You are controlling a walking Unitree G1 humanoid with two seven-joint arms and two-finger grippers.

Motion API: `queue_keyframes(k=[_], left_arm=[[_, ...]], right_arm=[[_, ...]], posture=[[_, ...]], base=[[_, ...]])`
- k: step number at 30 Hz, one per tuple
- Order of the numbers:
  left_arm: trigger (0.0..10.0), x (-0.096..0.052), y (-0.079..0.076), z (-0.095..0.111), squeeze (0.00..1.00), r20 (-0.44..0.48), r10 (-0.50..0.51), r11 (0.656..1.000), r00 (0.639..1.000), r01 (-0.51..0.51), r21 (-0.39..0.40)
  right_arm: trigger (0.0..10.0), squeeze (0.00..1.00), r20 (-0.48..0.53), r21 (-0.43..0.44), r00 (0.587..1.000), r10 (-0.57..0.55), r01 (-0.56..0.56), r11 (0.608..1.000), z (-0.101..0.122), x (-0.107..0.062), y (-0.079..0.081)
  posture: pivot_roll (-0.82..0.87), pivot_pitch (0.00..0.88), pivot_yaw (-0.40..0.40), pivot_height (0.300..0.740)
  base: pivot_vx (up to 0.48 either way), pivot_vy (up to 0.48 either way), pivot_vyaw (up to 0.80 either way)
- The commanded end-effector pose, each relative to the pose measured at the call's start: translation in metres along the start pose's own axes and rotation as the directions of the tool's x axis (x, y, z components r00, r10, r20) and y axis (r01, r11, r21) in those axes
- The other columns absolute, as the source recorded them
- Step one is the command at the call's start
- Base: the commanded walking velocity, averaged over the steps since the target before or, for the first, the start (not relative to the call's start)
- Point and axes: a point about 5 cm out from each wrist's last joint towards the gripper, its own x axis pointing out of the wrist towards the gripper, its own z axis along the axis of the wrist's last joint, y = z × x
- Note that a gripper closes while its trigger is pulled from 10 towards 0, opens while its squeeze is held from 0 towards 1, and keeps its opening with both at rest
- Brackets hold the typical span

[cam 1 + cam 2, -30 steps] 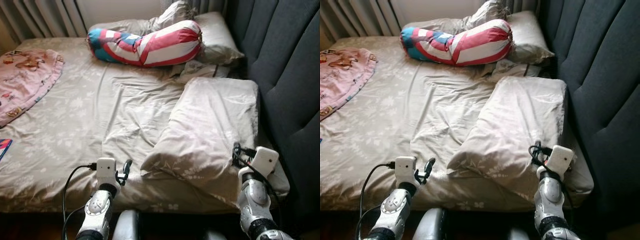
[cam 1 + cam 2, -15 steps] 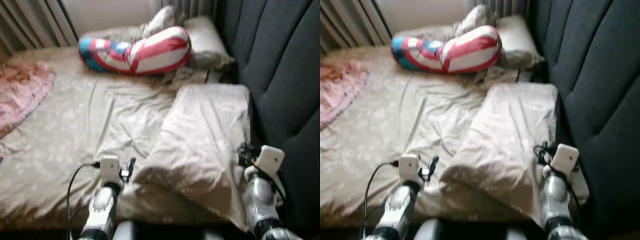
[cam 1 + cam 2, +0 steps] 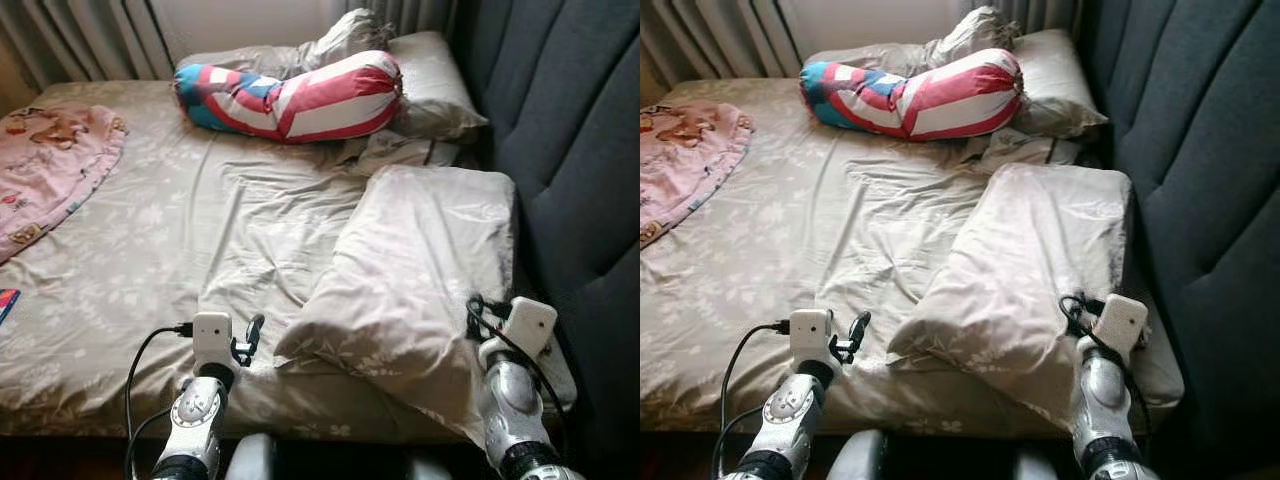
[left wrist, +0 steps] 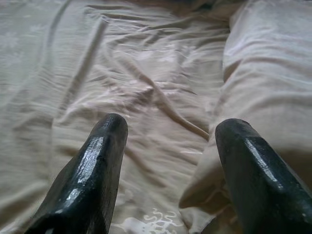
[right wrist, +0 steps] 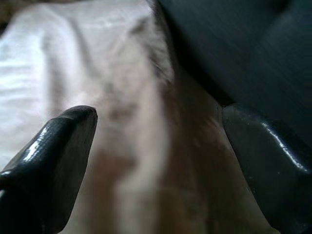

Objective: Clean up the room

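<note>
A beige pillow lies askew on the right side of the bed, its near corner hanging towards the bed's front edge. My left gripper is open just left of that corner, over the wrinkled beige sheet. My right gripper is open at the pillow's right edge, beside the dark headboard. A red, white and blue bolster rests at the far end against a second pillow. A pink blanket lies on the far left.
Curtains hang behind the bed. The padded headboard runs along the whole right side. A small colourful item peeks in at the left edge of the bed. The bed's front edge is just before my arms.
The camera swayed right and back again, leaving the scene framed slightly lower. Both arms and the pillow hold nearly the same places as before.
</note>
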Motion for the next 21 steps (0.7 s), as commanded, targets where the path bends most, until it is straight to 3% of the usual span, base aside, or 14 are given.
queue_keyframes(k=[1, 5, 6, 12, 14, 15, 18, 21], left_arm=[[10.0, -0.001, 0.001, -0.004, 0.0, -0.028, -0.002, 1.0, 1.0, 0.002, 0.004], [10.0, -0.001, 0.001, -0.004, 0.0, -0.031, -0.004, 1.0, 1.0, 0.004, 0.006], [10.0, -0.001, 0.001, -0.005, 0.0, -0.032, -0.005, 1.0, 0.999, 0.005, 0.006], [10.0, -0.001, 0.001, -0.004, 0.0, -0.033, -0.006, 1.0, 0.999, 0.006, 0.009], [10.0, -0.001, 0.001, -0.004, 0.0, -0.034, -0.006, 1.0, 0.999, 0.006, 0.009], [10.0, -0.001, 0.001, -0.005, 0.0, -0.035, -0.008, 1.0, 0.999, 0.008, 0.01], [10.0, -0.001, 0.001, -0.005, 0.0, -0.037, -0.009, 1.0, 0.999, 0.01, 0.01], [10.0, -0.001, 0.0, -0.005, 0.0, -0.037, -0.014, 1.0, 0.999, 0.014, 0.013]], right_arm=[[10.0, 0.0, 0.012, 0.003, 1.0, 0.02, -0.02, 1.0, 0.004, 0.002, 0.002], [10.0, 0.0, -0.007, 0.059, 1.0, -0.016, 0.017, 0.998, 0.004, 0.003, -0.003], [10.0, 1.0, -0.018, 0.067, 1.0, -0.02, 0.021, 0.998, 0.004, 0.003, -0.004], [10.0, 1.0, -0.084, 0.099, 0.996, -0.004, 0.013, 0.995, 0.0, 0.005, -0.005], [10.0, 1.0, -0.105, 0.069, 0.994, -0.006, 0.013, 0.998, -0.002, 0.005, -0.007], [10.0, 0.0, -0.141, 0.048, 0.99, -0.004, 0.011, 0.999, -0.005, 0.006, -0.011], [10.0, 0.0, -0.191, 0.053, 0.982, -0.005, 0.015, 0.998, -0.008, 0.007, -0.014], [10.0, 0.0, -0.248, 0.072, 0.967, 0.063, -0.046, 0.996, -0.012, 0.008, -0.011]], posture=[[-0.04, 0.082, 0.025, 0.632], [-0.04, 0.083, 0.026, 0.632], [-0.04, 0.083, 0.026, 0.632], [-0.04, 0.083, 0.027, 0.632], [-0.04, 0.081, 0.028, 0.632], [-0.03, 0.08, 0.029, 0.632], [-0.04, 0.078, 0.031, 0.632], [-0.03, 0.074, 0.031, 0.632]], base=[[0.0, 0.0, 0.0], [0.0, 0.0, 0.0], [0.0, 0.0, 0.0], [0.0, 0.0, 0.0], [0.0, 0.0, 0.0], [0.0, 0.0, 0.0], [0.0, 0.0, 0.0], [0.0, 0.0, 0.0]])
